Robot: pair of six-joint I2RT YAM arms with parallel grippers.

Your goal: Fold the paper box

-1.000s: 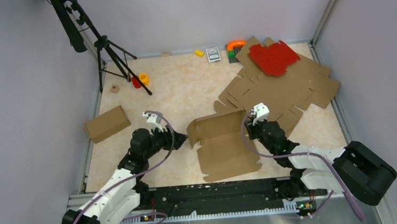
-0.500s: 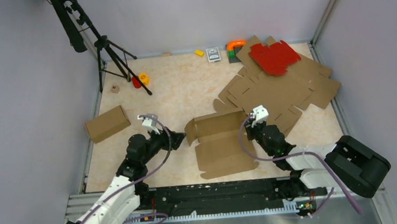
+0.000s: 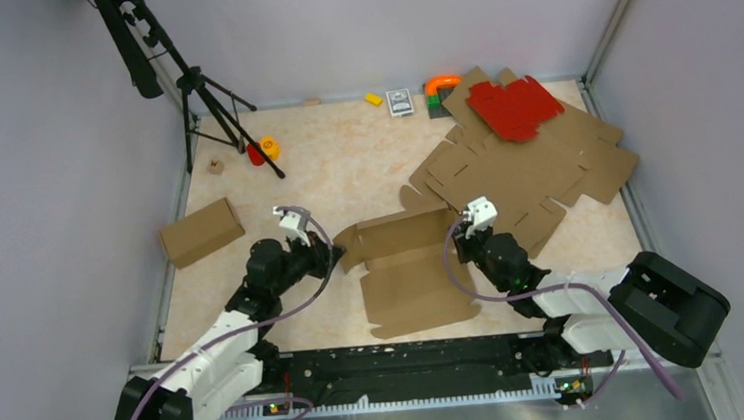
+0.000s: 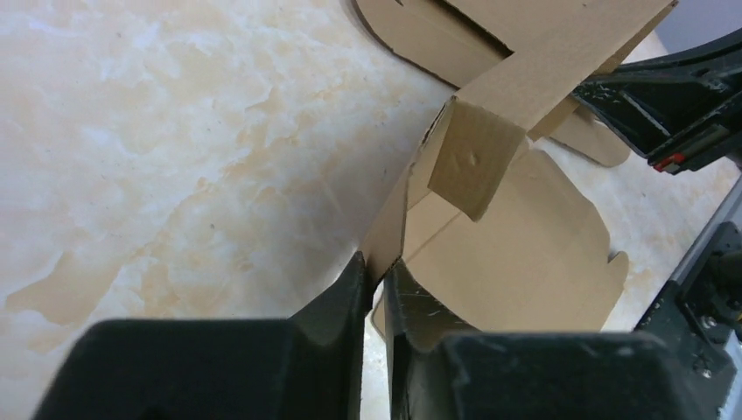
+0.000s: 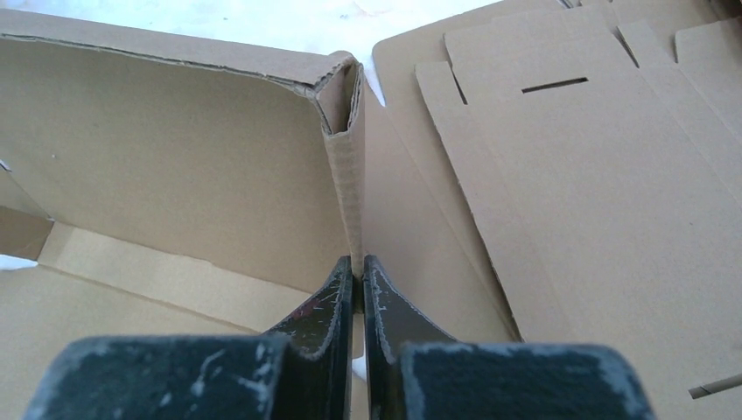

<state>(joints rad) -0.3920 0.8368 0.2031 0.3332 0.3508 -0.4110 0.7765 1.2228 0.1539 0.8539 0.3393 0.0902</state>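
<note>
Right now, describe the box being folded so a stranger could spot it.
On the marbled table, look near the front edge, between the left gripper and right gripper. The paper box there has raised walls, unlike the flat brown sheets behind it.

The left arm and right arm are white along the lower links and black at the upper joints. Each trails a lilac cable from wrist to base, and a small white camera block sits on each wrist. The left hand and right hand have matte black fingers, scuffed with pale scratches.
</note>
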